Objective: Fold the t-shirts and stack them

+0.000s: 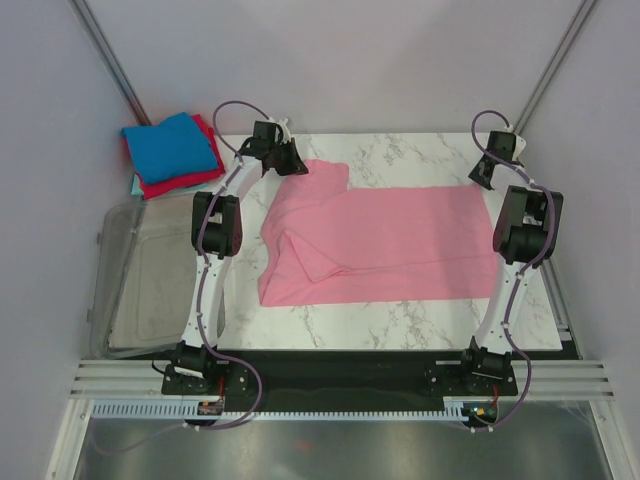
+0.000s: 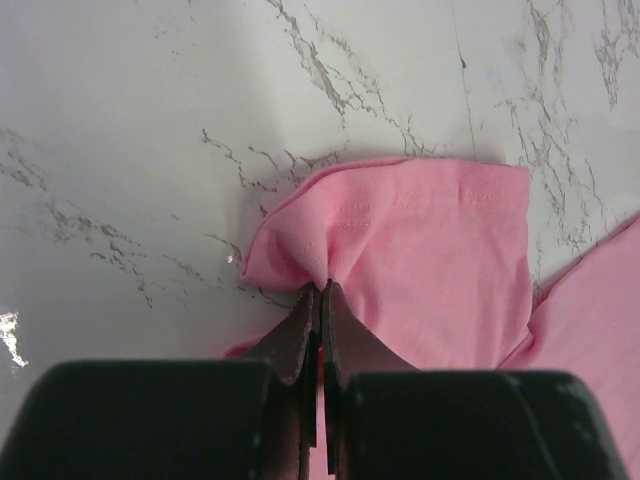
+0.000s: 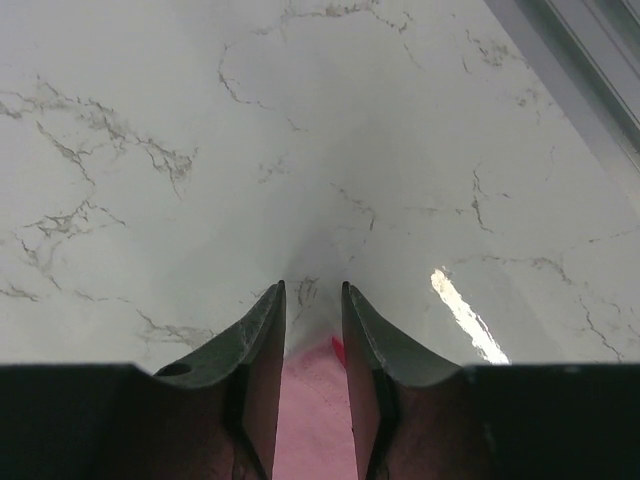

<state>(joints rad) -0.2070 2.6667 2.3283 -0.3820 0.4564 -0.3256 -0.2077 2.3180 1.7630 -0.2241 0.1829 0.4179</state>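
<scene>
No readable text, label, brand or number shows in any view (the pink t-shirt and marble tabletop around it carry none).

A white, grey-veined marble-patterned table top fills the middle, edged at the near side by a black strip and aluminium rails. Plain pale lilac walls close the far side, with a thin metal strut slanting at each far corner. A clear plastic bin sits left of the table; a bright glare patch lies on the marble.
</scene>
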